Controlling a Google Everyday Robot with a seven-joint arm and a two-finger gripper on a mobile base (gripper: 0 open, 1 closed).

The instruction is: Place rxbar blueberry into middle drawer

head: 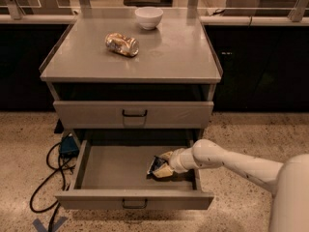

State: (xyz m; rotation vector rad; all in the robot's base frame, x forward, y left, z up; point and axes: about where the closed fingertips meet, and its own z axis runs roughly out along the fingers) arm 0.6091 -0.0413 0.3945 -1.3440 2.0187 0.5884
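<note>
As it grips the rxbar blueberry (155,164), the tool (163,168) hangs in the middle drawer (96,199) — right side.

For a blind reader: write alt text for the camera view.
The robot's hand holds a blue bar low inside the open drawer, at its right side. On the cabinet top sit a tipped can and a white bowl.

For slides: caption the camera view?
Gripper holds rxbar blueberry inside the open middle drawer; can, bowl on cabinet top.
</note>
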